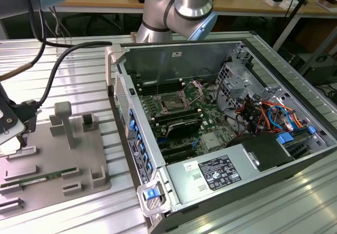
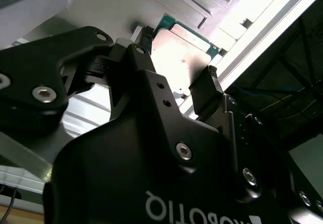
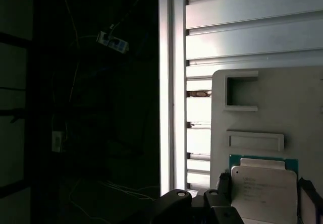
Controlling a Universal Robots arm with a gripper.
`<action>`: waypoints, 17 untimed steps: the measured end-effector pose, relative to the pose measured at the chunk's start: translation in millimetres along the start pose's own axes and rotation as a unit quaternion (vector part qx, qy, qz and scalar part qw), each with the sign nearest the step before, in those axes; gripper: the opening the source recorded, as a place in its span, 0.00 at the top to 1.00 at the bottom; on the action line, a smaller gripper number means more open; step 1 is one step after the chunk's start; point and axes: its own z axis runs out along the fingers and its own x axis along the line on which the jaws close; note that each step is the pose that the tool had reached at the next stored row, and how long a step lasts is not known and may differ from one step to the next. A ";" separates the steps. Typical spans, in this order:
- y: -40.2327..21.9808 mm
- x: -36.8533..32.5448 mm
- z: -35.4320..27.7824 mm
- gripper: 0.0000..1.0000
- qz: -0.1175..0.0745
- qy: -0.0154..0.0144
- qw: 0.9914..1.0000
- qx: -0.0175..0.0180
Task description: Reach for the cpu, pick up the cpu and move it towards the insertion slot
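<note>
Over the tray (image 3: 303, 103), tool (image 2: 177, 57) around cpu (image 2: 187, 38)

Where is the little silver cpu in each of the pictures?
Exterior view: look by the arm's end at the exterior view's left edge, low over the grey tray.
Second wrist view: the cpu is the shiny square beside the grey tray.
First wrist view: the cpu is the pale square with a green rim, on the grey tray.
Shared landmark: the grey tray.

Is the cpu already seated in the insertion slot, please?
No; in the exterior view the insertion slot shows its bare dark brownish centre, with nothing seated in it.
</note>
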 end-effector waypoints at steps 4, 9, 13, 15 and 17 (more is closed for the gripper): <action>0.0 0.0 -4.6 0.45 0.000 0.000 1.000 0.000; 0.0 0.0 -8.2 0.45 0.000 0.000 1.000 0.000; 0.0 0.1 -11.8 0.45 0.000 0.000 1.000 0.000; 0.0 0.1 -13.8 0.45 0.000 0.000 1.000 0.000; 0.0 0.1 -15.2 0.45 0.000 0.000 1.000 0.000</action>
